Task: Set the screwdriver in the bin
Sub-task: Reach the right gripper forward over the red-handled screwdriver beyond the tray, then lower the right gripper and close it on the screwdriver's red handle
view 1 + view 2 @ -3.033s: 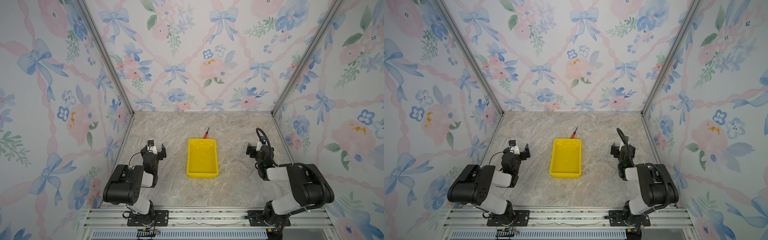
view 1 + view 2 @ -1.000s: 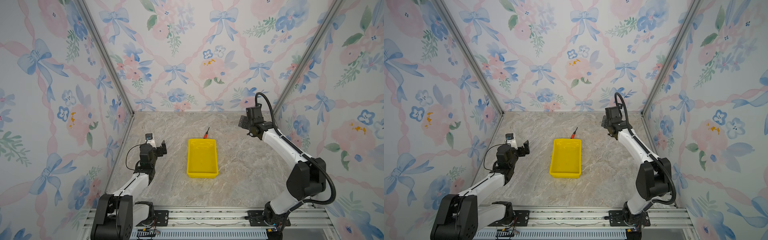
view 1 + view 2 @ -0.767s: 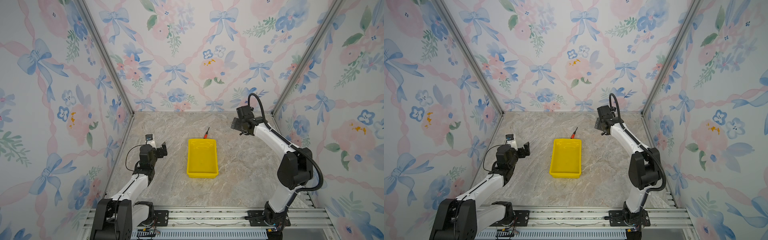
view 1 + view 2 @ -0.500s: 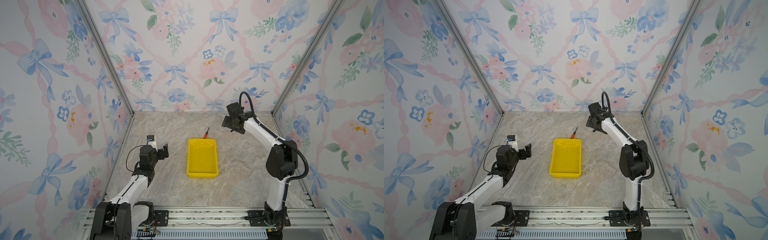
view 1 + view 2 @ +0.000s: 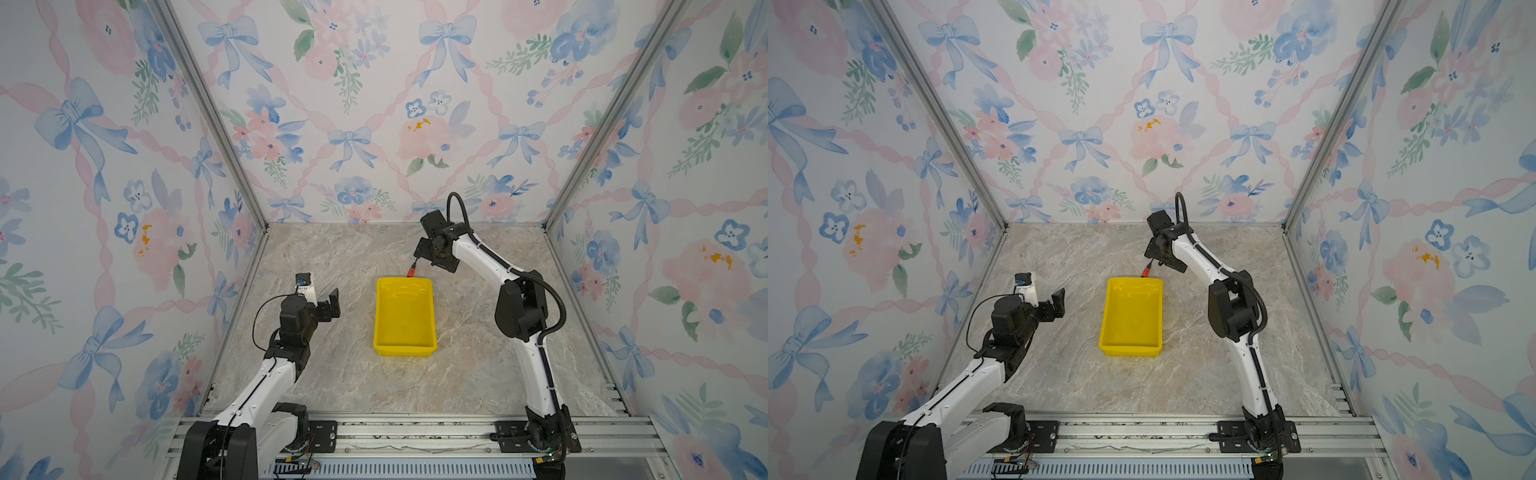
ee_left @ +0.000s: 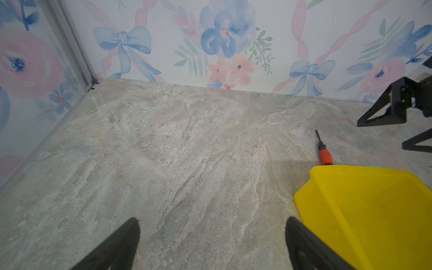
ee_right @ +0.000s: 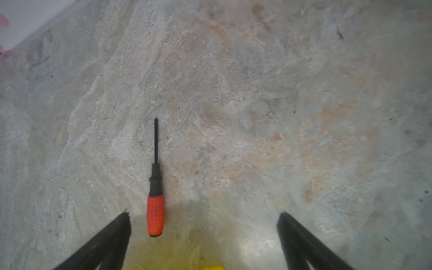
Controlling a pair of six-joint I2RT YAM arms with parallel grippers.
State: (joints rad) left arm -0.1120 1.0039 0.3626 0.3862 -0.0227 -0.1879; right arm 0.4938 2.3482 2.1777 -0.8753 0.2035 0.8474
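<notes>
The right arm (image 5: 490, 266) has swung across to the back of the table (image 5: 353, 374); the right gripper (image 5: 434, 258) now hangs above the screwdriver (image 7: 155, 184), jaws spread wide, empty. The screwdriver lies flat, handle just beside the far wall of the bin (image 5: 405, 320). On the left gripper (image 6: 211, 224), jaws apart, empty. In both top views the shaft is partly hidden

Left arm (image 5: 266, 382) and right arm (image 5: 484, 257) extended, jaws apart.

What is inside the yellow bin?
Nothing shows inside the bin: just its bare yellow floor. The screwdriver lies outside on the table, at the far wall. In both top views the near wall hides a thin strip behind it.
</notes>
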